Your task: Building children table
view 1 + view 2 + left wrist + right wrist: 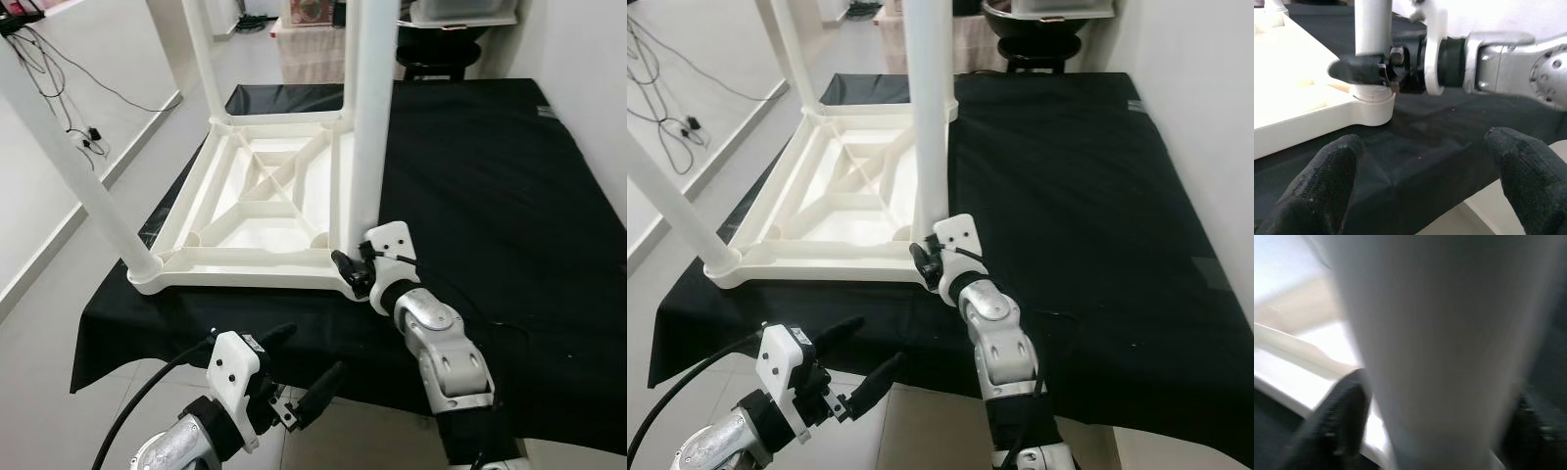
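Black-clothed bench [490,176], white floor [127,88]

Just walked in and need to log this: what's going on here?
The robot is assembling a white children's table that lies upside down on a black cloth. Its right gripper is closed around the near right leg just above its socket. The left gripper hangs open over the cloth's near edge, holding nothing. Four legs stand in their corners.
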Robot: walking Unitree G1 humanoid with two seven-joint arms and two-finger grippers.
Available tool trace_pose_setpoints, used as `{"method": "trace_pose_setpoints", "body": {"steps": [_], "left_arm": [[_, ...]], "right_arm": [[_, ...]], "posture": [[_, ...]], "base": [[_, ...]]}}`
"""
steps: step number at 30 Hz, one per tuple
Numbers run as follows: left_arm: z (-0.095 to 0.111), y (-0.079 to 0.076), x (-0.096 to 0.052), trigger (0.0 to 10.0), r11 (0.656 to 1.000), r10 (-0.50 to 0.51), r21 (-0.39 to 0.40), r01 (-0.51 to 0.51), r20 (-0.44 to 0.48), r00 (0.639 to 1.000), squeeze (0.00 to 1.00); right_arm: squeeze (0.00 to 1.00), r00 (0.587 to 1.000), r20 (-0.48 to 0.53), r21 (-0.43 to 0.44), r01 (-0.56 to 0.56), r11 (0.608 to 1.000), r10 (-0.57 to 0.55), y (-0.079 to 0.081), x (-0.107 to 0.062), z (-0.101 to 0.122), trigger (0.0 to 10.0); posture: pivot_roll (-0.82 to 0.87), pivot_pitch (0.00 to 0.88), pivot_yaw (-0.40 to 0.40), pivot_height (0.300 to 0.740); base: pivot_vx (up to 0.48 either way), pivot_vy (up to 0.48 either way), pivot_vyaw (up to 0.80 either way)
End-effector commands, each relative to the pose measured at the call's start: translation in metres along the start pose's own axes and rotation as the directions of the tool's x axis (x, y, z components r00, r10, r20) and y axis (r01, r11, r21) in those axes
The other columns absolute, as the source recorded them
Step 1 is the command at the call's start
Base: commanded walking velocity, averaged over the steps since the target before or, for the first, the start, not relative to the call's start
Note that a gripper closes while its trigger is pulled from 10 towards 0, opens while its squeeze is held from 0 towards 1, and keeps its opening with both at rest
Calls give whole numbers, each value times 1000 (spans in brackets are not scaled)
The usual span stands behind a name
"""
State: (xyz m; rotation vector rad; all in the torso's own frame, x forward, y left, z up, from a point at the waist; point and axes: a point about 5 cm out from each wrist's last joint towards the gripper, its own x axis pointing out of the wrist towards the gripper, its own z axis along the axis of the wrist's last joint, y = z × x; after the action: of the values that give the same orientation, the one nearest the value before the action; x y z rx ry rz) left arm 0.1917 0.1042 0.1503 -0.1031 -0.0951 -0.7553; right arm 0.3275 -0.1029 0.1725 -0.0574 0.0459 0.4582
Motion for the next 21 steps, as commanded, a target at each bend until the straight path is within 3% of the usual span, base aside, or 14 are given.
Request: {"method": "trace_pose_setpoints", "body": {"steps": [1,3,4,5,7,8,9,11,15,16,17,18,20,21], "left_arm": [[-1,0,-1,10000,1000,5,-3,-5,-10,1000,0],[-2,0,-1,10000,1000,5,-5,-5,-9,1000,0],[-2,0,-1,10000,1000,5,-5,-5,-9,1000,0],[-2,1,0,10000,1000,6,-5,-6,-9,1000,0],[-2,1,0,10000,1000,6,-5,-6,-9,1000,0],[-2,1,0,10000,1000,6,-5,-6,-9,1000,0],[-2,1,0,10000,1000,6,-5,-6,-9,1000,0],[-2,2,1,10000,1000,8,-5,-8,-7,1000,0],[-2,2,1,10000,1000,9,-5,-9,-6,1000,0],[-2,0,1,10000,1000,11,-4,-11,-4,1000,0],[-2,0,1,10000,1000,11,-4,-11,-4,1000,0],[-1,-1,1,10000,1000,13,-3,-13,-2,1000,0],[-1,-1,1,10000,1000,13,-3,-13,-2,1000,0],[0,-2,1,10000,1000,14,-2,-14,-1,1000,0]], "right_arm": [[1000,997,46,13,-56,998,55,5,1,8,10000],[1000,952,102,-23,-287,958,288,12,-2,21,10000],[1000,952,102,-23,-287,958,288,12,-2,21,10000],[0,878,112,-114,-453,884,465,12,-8,31,10000],[0,878,112,-114,-453,884,465,12,-8,31,10000],[0,842,98,-153,-514,844,531,8,-11,34,10000],[0,842,98,-153,-514,844,531,8,-11,34,10000],[0,796,40,-198,-586,786,604,-6,-11,36,10000],[0,786,7,-214,-602,769,618,-11,-10,35,10000],[0,761,-28,-218,-637,739,648,-15,-10,35,10000],[0,761,-28,-218,-637,739,648,-15,-10,35,10000],[0,727,-58,-221,-677,702,684,-16,-12,34,10000],[0,727,-58,-221,-677,702,684,-16,-12,34,10000],[0,696,-78,-215,-711,670,714,-16,-14,33,10000]], "posture": [[58,151,51,740],[58,154,51,740],[58,154,51,740],[58,156,49,740],[58,156,49,740],[58,156,48,740],[58,156,48,740],[58,159,46,740],[58,159,46,740],[64,167,37,740],[64,167,37,740],[59,172,36,740],[59,172,36,740],[57,173,36,740]], "base": [[0,0,0],[0,0,0],[0,0,0],[0,0,0],[0,0,0],[0,0,0],[0,0,0],[0,0,0],[0,0,0],[0,0,0],[0,0,0],[0,0,0],[0,0,0],[0,0,0]]}}
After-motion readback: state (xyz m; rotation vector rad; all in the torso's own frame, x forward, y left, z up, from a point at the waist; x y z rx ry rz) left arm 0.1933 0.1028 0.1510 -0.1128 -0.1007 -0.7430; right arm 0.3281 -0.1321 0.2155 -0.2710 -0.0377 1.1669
